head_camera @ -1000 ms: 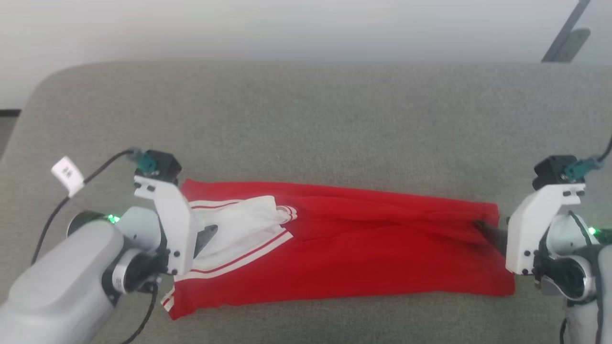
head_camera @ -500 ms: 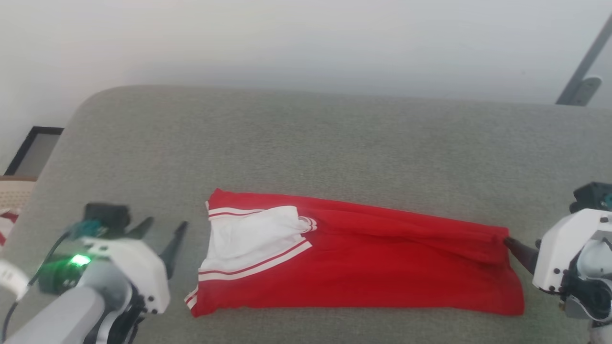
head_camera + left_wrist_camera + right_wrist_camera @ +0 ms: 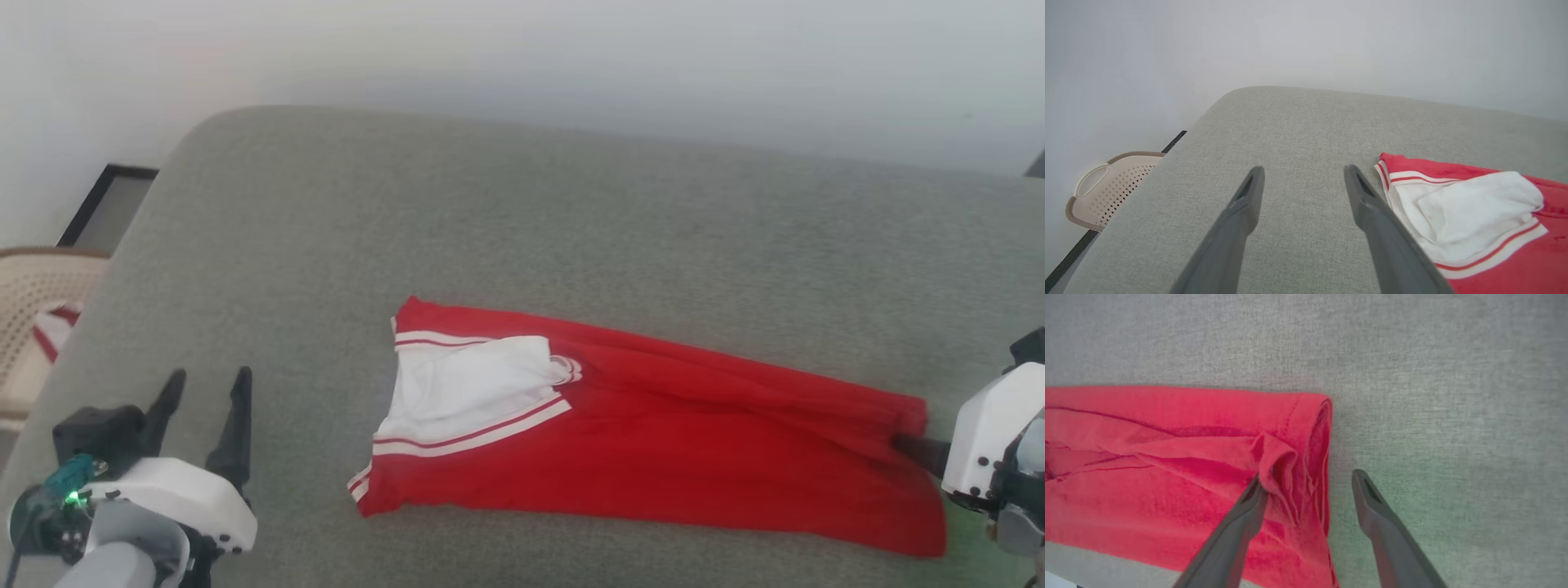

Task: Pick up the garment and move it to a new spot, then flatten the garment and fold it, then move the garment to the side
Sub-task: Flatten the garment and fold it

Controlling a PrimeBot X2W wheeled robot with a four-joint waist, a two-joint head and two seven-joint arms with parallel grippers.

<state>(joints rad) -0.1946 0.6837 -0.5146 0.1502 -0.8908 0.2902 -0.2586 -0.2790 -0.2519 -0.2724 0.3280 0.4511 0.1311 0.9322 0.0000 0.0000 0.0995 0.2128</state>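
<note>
Head view: garment [image 3: 653, 457] lay folded in a long band

It stretched left to right across the grey cushion [image 3: 571, 229], white sleeve tucked on top at its left end, likely so the fold would hold. At the right end, the right hand [image 3: 1308, 479] reached in low and straddled the hem, fingers apart, one tip touching a pucker, gripping nothing. The left hand [image 3: 209, 376] was poised apart to the left, spread and empty, fingers pointing far.
</note>
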